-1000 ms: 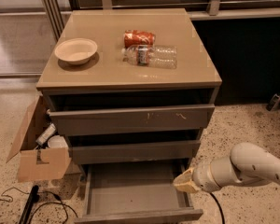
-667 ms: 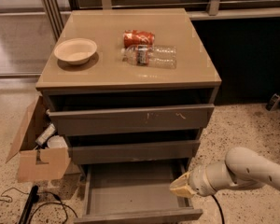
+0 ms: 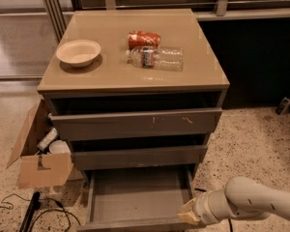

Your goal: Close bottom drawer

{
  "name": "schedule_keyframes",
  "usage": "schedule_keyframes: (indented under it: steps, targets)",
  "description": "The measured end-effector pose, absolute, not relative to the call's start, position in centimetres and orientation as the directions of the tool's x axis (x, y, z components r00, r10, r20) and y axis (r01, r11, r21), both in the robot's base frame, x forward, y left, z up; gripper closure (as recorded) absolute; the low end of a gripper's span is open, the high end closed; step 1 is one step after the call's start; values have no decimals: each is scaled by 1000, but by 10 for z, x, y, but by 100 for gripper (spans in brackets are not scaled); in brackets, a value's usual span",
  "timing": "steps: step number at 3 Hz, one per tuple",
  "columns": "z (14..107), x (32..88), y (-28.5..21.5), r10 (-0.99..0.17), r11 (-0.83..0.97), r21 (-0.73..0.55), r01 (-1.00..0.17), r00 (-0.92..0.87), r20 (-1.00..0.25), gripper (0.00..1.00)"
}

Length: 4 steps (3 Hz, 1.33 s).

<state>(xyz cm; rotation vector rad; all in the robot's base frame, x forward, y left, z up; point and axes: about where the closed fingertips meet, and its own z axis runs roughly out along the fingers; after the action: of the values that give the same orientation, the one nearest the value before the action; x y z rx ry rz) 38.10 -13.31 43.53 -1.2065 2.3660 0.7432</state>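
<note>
While the bottom drawer [image 3: 135, 197] stands wide open at the foot of the cabinet [image 3: 116, 79], I see my jaws at its front right corner; how far apart they sit, I cannot tell.

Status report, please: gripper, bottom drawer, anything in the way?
Gripper at bottom drawer's front right corner. Drawer pulled out, tray bare. Cardboard box at left, apart.
</note>
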Motion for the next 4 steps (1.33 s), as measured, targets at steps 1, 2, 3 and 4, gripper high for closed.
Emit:
schedule_keyframes:
  steps: [1, 2, 3, 4]
  targets:
    - [432, 381, -131, -627, 497, 278, -822, -562, -540, 100]
    - [408, 386, -121, -671, 524, 210, -825, -552, -495, 100]
    - [387, 394, -119, -735, 488, 133, -863, -488, -471, 100]
    - [366, 403, -132, -769, 461, 93, -882, -450, -454, 100]
